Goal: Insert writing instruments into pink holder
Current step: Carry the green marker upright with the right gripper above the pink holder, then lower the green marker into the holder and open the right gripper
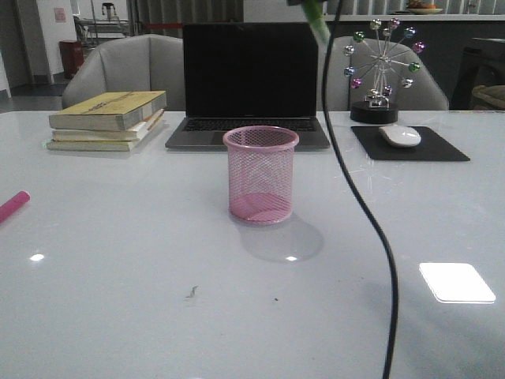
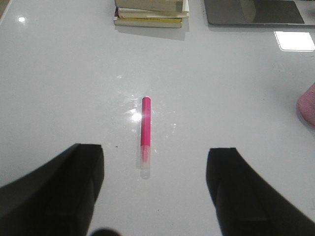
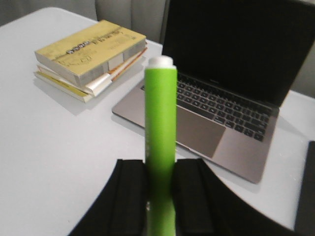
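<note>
White glossy worktop (image 1: 118, 268), office chairs behind. Closed-in back row: laptop (image 1: 248, 87) with dark screen, stack of books (image 1: 106, 118) to its left, mouse (image 1: 400, 136) on a black pad (image 1: 410, 146) to its right, spinner desk toy (image 1: 384, 67) behind that. Pink holder (image 1: 261, 175) upright at worktop centre, in front of the laptop, nothing visible inside. Right hand (image 3: 160, 196) clamps the green pen (image 3: 160, 137), whitish end pointing away from the fingers; front view shows only the pen's tip at the top edge, above and right of the holder. Left hand (image 2: 155, 167) wide open, gripping nothing, above the pink pen (image 2: 145, 129), which lies flat at the worktop's left edge.
</note>
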Controlling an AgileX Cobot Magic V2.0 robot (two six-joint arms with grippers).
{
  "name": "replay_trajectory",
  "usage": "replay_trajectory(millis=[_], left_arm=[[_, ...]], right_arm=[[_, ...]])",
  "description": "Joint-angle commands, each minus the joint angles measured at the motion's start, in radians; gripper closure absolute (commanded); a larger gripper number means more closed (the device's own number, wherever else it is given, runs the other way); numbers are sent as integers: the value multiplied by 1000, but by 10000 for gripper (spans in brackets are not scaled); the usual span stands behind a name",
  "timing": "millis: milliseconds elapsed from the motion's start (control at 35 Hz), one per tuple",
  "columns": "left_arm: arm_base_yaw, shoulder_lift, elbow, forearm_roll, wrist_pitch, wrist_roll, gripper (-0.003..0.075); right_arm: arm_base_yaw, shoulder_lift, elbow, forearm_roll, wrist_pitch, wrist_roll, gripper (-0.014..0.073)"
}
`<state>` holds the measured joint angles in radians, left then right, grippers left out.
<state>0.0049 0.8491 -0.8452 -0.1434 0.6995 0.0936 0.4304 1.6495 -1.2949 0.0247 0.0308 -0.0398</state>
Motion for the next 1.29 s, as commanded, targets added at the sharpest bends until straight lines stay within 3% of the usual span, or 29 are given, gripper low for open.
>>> replay_trajectory(millis=[0, 400, 686, 1144, 1259], left_arm=[[0, -11, -34, -10, -71, -4, 221], [0, -11, -34, -10, -71, -4, 221], [0, -11, -34, -10, -71, -4, 221], [0, -11, -34, -10, -71, -4, 221], [0, -11, -34, -10, -71, -4, 221]], right_arm=[[24, 2, -26, 0, -170, -9, 536], [67, 185, -18, 11, -428, 40, 536], [67, 202, 201, 11, -778, 48, 536], [67, 240, 228, 0, -792, 74, 532], [67, 240, 228, -7, -792, 74, 489]])
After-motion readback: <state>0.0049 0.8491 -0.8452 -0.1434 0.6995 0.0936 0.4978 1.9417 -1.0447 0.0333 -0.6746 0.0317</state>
